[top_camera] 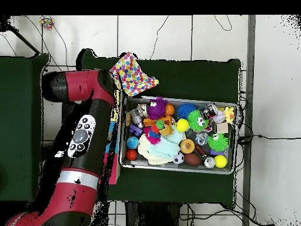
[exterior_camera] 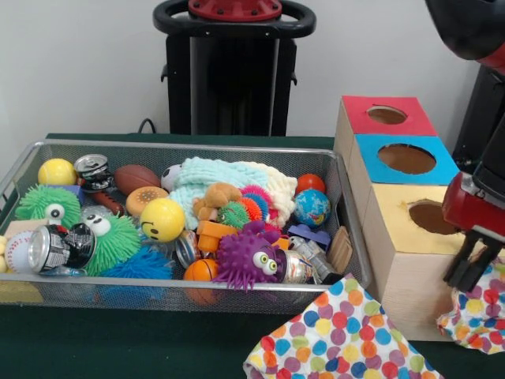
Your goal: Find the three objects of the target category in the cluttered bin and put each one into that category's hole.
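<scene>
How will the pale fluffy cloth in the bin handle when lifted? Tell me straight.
The pale cloth lies bunched in soft folds, so it will probably flop and drape. It looks light. A tan plush toy rests on its edge, so lifting may drag that along.

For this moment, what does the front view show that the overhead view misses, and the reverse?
Only the front view shows the three boxes with their holes, the yellow box's hole among them, and the gripper low beside that box, next to polka-dot fabric at the right edge. Only the overhead view shows the arm lying over those boxes, hiding them, and the whole green table. Both show the wire bin full of toys, the pale knitted cloth inside it, and a polka-dot cloth outside the bin.
</scene>
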Robot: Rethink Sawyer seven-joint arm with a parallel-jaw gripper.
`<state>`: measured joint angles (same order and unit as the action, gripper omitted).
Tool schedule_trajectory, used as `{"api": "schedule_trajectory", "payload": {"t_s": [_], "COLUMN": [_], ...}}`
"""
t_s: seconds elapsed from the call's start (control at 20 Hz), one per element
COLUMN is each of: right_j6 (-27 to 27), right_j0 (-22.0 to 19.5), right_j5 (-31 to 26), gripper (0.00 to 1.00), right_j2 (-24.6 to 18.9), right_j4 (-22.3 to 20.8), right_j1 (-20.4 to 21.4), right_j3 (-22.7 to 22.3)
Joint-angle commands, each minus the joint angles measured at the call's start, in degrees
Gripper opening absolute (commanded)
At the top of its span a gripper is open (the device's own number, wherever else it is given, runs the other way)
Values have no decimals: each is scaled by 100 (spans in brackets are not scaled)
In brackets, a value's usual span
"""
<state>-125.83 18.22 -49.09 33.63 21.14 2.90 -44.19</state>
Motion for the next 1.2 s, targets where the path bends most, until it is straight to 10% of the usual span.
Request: {"api": "schedule_trajectory", "payload": {"t_s": [0.05,0.7,0.75,1.2], "right_j6": [1754,1518,1437,1384], "right_j0": [-361,-518,-558,-724], "right_j5": [143,58,-18,-89], "gripper": [0,0,100,100], "right_j2": [-1500,-1929,-2038,-2232], "right_j4": [-366,-1105,-1224,-1469], "right_j1": [826,991,1059,1114], "right_j3": [-804,-653,-710,-660]}}
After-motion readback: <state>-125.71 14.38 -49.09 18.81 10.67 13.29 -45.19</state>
